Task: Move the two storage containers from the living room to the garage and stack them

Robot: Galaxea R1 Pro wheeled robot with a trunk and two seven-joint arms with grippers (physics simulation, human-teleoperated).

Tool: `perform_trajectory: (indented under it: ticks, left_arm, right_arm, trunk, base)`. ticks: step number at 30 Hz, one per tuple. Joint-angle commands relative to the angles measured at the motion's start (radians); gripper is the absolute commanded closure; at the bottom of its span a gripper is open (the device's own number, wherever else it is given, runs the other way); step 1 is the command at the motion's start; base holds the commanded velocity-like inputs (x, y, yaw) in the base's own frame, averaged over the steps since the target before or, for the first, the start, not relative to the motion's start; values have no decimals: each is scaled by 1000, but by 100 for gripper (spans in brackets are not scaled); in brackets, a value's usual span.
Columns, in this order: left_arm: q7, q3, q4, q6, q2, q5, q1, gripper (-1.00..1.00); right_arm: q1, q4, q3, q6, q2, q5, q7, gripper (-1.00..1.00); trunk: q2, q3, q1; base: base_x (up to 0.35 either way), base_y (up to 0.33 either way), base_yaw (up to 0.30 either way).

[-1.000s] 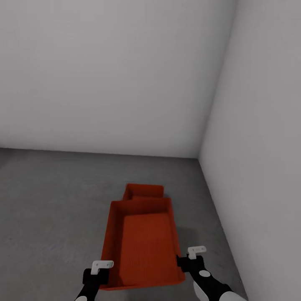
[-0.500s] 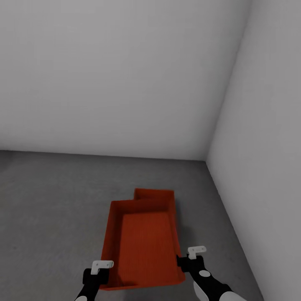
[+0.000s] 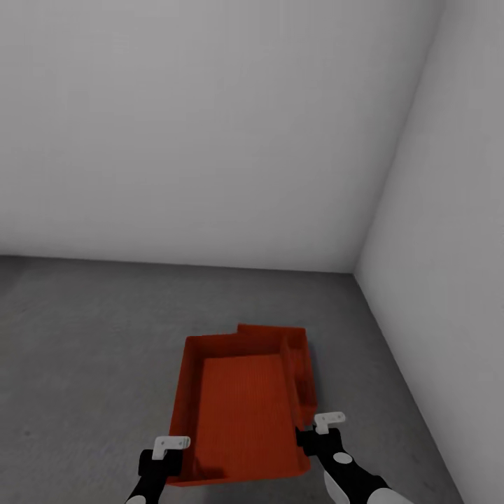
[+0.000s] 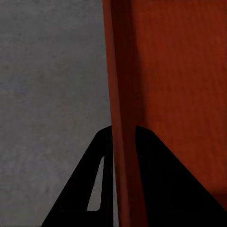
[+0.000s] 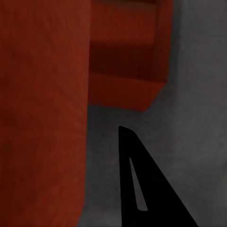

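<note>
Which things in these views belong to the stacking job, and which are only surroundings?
Part of the job:
- carried container, gripped by the left gripper and right gripper
- second container lying on the floor

Only surroundings:
- back wall
- side wall

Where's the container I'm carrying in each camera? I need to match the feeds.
Head view: held container low centre, between left gripper and right gripper.
Left wrist view: its side wall runs between the left gripper's fingers.
Right wrist view: its red wall beside the dark finger.
Shared landmark: grey concrete floor.
</note>
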Motion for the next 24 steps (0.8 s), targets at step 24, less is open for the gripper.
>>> perform_trajectory:
  ticks: [24]
  left_arm:
    - [13,6,1,-4,0,-7,0,100]
  right_arm:
    - [-1,0,-9,-3,-3,1,-14,100]
  trunk:
    - [0,9,0]
  base:
    - [12,9,-227]
